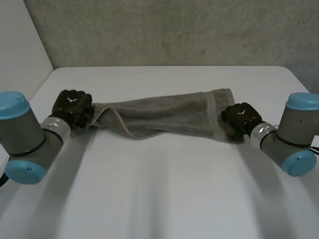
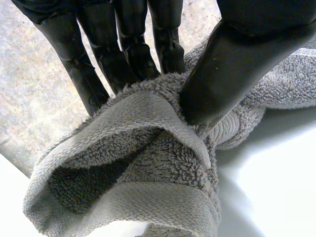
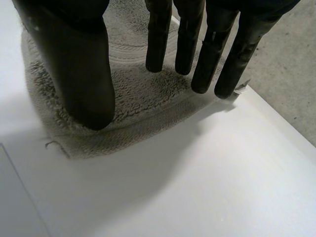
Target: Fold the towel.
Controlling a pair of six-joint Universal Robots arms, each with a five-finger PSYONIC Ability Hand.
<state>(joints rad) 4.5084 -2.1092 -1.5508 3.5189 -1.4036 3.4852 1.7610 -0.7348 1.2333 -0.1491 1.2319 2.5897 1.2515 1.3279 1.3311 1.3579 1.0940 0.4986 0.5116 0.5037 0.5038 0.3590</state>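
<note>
Grey terry towel (image 1: 164,117) stretched crosswise over the middle of a white worktop (image 1: 164,194), rumpled and partly doubled over along its length, with a flat woven band near the right end. At the towel's left end, left hand (image 1: 74,107), closed on the cloth. In the left wrist view, thumb (image 2: 232,69) pressing a bunched fold of towel (image 2: 148,163) against the fingers (image 2: 133,44), the end gathered into a loose hollow loop under the palm, the broad thumb hiding the cloth behind it. At the right end, right hand (image 1: 241,118), set over the near corner. In the right wrist view, fingers (image 3: 212,54) straight and spread well apart from the thumb (image 3: 84,74), gripping nothing, with the towel (image 3: 143,108) lying flat on the worktop (image 3: 197,177) beneath them. Cannot tell whether the tips rest on the cloth or hang just above it. Thumb covering part of the hem. Grey arms with light-blue caps reaching in from both near corners. Behind the worktop's far edge, a rough grey wall (image 1: 164,30); along the left side, a plain white panel (image 1: 20,40).
</note>
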